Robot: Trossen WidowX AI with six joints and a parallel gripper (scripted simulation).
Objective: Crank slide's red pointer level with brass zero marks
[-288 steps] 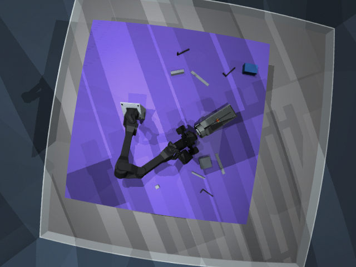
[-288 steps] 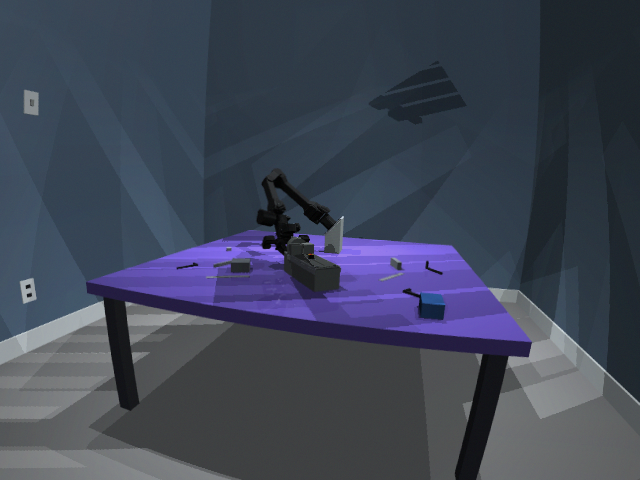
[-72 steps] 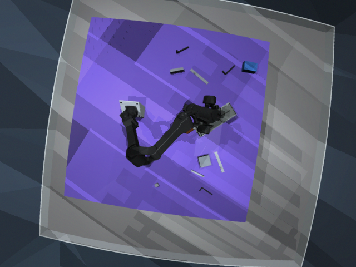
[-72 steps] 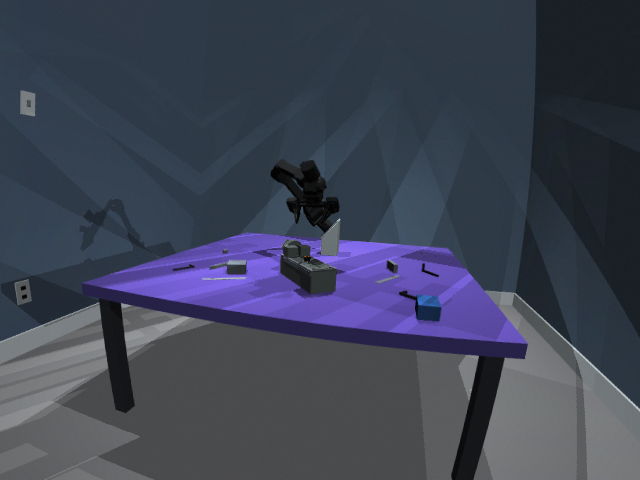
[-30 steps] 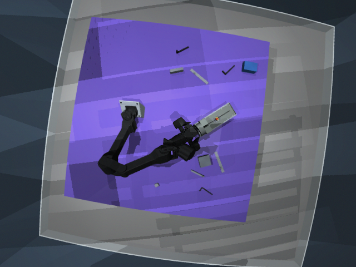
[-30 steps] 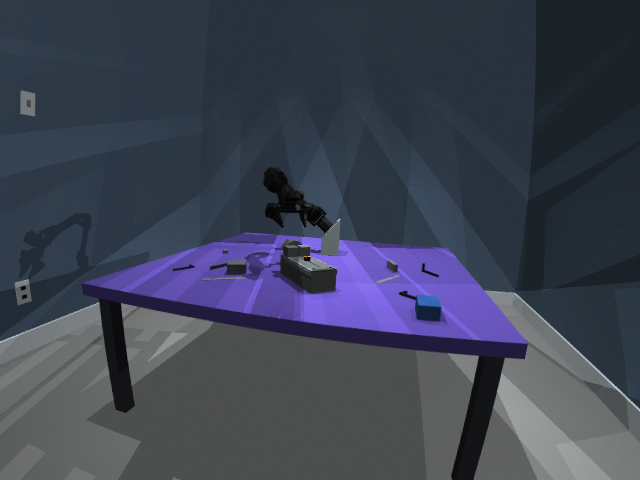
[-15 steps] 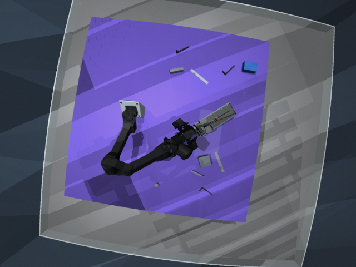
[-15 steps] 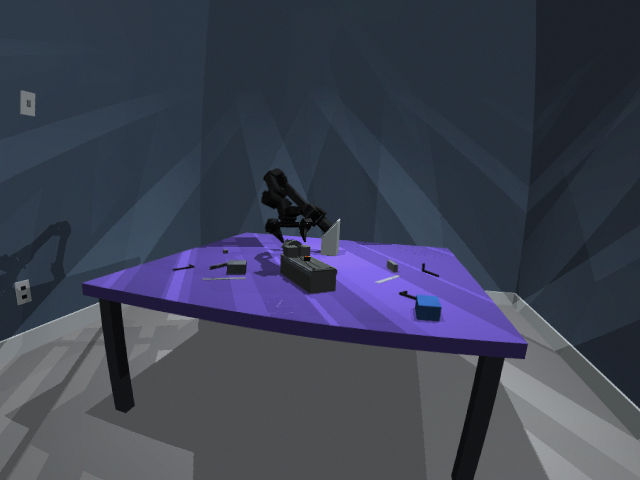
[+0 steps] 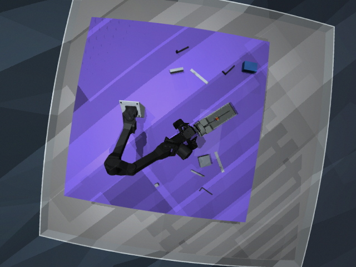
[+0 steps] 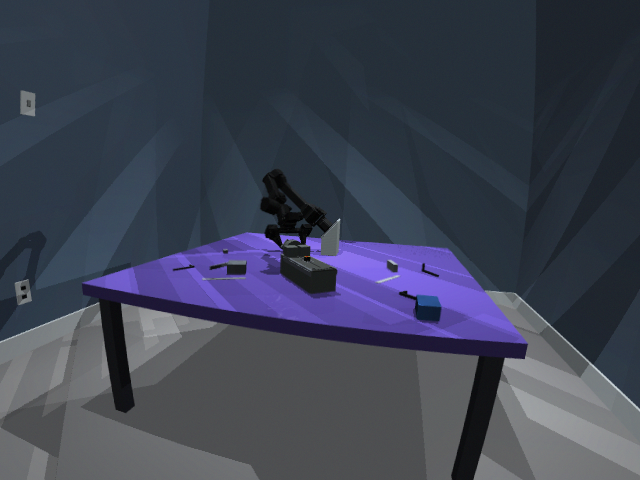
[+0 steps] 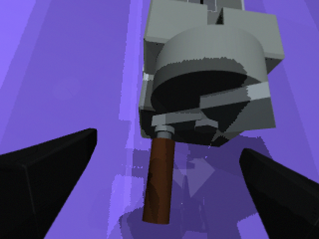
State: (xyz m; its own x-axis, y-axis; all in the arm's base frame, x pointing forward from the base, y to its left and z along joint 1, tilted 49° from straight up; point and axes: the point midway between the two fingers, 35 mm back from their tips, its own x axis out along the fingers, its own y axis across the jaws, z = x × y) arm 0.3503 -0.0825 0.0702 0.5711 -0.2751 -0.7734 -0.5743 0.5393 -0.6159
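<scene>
The black 2-fingered gripper (image 9: 196,137) (image 10: 290,244) (image 11: 169,144) stands wide, holding nothing; the brown cylindrical crank handle (image 11: 159,180) lies between its fingertips in the wrist view, nearer the left-hand one, so centring before closing seems wise.

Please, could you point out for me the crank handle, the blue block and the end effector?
crank handle (image 11: 159,181): wrist view, middle of its brown grip
blue block (image 9: 249,66) (image 10: 428,307): top and exterior views, on its body
end effector (image 11: 169,144): wrist view, midway between fingertips
</scene>
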